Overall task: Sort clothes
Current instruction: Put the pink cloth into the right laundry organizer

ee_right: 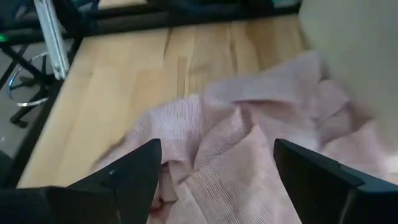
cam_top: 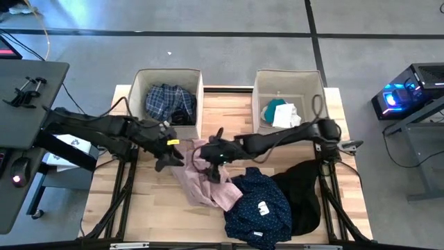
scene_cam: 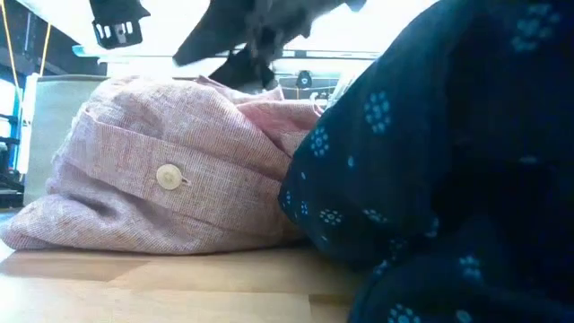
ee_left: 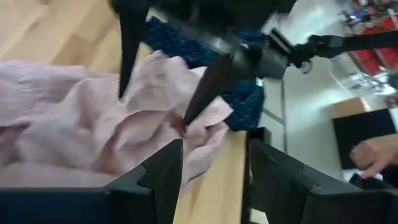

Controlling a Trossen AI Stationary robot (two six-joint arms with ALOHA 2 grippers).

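Note:
The pale pink shirt point(cam_top: 201, 179) lies bunched on the table's middle, and it also shows in the low view point(scene_cam: 161, 179). Beside it toward the table's right lies the navy dotted shirt with a white label point(cam_top: 260, 205), partly under the pink shirt's edge. The black garment point(cam_top: 304, 191) lies farther right. My right gripper point(ee_right: 214, 168) is open, its fingers pointing down over the pink shirt's upper folds point(ee_left: 155, 106). My left gripper point(ee_left: 214, 171) is open just left of the shirt point(cam_top: 166, 156), holding nothing. My right gripper's open fingers come at the pink shirt from above, one on each side of a raised fold point(ee_right: 230, 134). One fingertip point(ee_left: 189, 115) reaches the cloth's surface; I cannot tell whether it touches. The shirt lies slack on the table.
Two beige fabric boxes stand at the far edge: the left one point(cam_top: 139, 87) holds the blue plaid shirt point(cam_top: 168, 103), the right one point(cam_top: 316, 87) holds the teal piece point(cam_top: 275, 111) and a white piece point(cam_top: 288, 114). A person's hand point(ee_left: 376, 152) shows beyond the table.

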